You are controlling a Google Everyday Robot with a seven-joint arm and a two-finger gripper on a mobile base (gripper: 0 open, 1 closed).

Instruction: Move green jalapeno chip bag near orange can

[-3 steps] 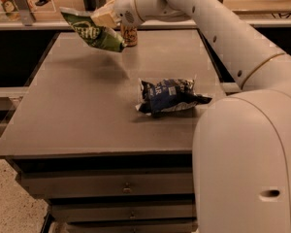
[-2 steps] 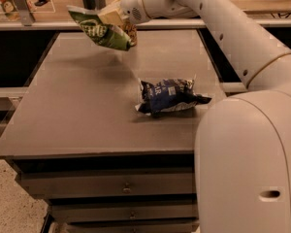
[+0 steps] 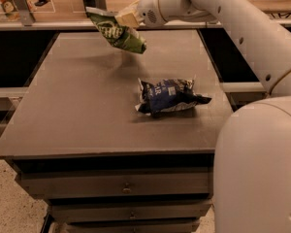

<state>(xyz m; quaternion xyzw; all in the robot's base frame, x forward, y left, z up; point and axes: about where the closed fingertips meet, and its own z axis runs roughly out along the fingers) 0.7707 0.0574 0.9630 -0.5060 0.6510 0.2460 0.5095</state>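
My gripper [image 3: 124,18] is at the far side of the table, shut on the green jalapeno chip bag [image 3: 115,33]. It holds the bag in the air above the table's back edge, with the bag hanging tilted down to the right. The orange can does not show; the bag and gripper cover the spot at the back of the table. My white arm reaches in from the right across the top of the view.
A dark blue-and-white snack bag [image 3: 169,96] lies on the grey-brown table [image 3: 77,106], right of centre. Drawers sit under the table's front edge. A shelf with small items runs behind the table. My robot body fills the lower right.
My gripper has carried the green bag to the right along the table's back edge. The orange can, seen beside the gripper before, is now covered by the bag.
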